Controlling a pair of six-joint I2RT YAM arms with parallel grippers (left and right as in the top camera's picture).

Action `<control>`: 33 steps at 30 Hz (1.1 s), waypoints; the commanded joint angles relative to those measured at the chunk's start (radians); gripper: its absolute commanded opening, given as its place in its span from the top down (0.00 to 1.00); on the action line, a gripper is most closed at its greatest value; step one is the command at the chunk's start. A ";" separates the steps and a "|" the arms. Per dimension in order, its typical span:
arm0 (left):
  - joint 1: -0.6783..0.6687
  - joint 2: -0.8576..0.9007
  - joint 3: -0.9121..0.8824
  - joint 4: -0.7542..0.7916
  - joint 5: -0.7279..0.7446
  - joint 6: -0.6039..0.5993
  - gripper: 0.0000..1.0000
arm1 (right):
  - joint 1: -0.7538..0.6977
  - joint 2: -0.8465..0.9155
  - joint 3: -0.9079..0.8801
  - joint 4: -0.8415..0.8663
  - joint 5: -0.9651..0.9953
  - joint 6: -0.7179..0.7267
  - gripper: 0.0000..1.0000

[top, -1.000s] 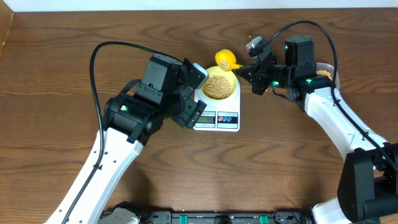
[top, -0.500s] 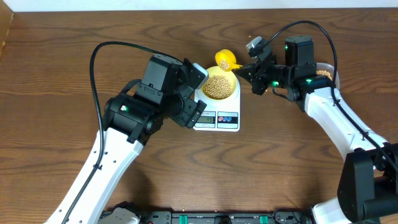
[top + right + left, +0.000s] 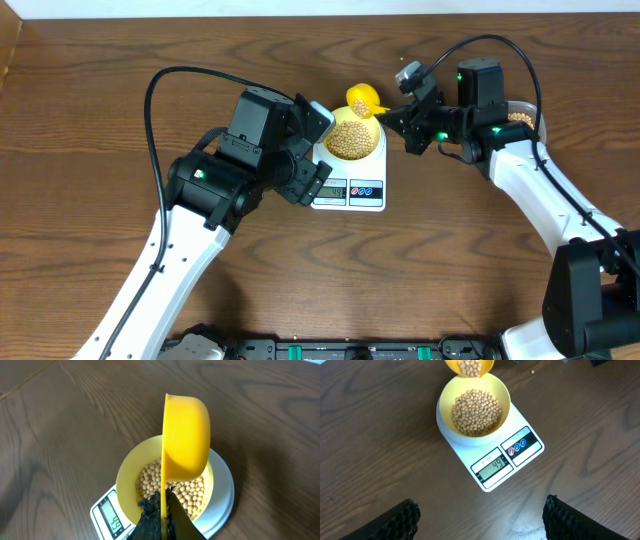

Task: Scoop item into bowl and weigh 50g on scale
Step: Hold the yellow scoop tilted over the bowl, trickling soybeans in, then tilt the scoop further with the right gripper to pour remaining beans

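Holding tilted scoop (image 3: 185, 435) above bowl (image 3: 127, 475), right gripper (image 3: 162, 510) clamped, tub (image 3: 521, 117) mostly hidden.

White arms (image 3: 150, 260) carry black joint housings (image 3: 205, 185), looping black cables (image 3: 148, 108) and green lights (image 3: 461, 72).

In the middle of the brown wooden table (image 3: 90, 90): white rounded-rectangular digital scale (image 3: 350, 190), display end toward the near edge. On its far half, small round pale yellowish bowl (image 3: 506, 397); inside it, loose heap of small round tan beans (image 3: 476, 412). Above the bowl's far rim, tipped on edge, yellow plastic handled scoop (image 3: 185, 435), more beans within, handle in the right gripper (image 3: 162, 505) reaching from the right. Just left of the scale, left gripper (image 3: 480, 526). Far right, partly under the right arm, clear plastic tub (image 3: 520, 115).
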 commanded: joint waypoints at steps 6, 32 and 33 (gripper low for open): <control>0.004 0.001 0.008 -0.002 0.012 0.009 0.19 | 0.017 -0.007 0.003 0.027 -0.008 -0.006 0.99; 0.004 0.001 0.008 -0.002 0.012 0.009 0.19 | 0.019 -0.007 0.003 0.021 -0.008 -0.006 0.99; 0.004 0.001 0.008 -0.002 0.012 0.009 0.19 | 0.019 -0.007 0.003 0.008 -0.007 -0.006 0.99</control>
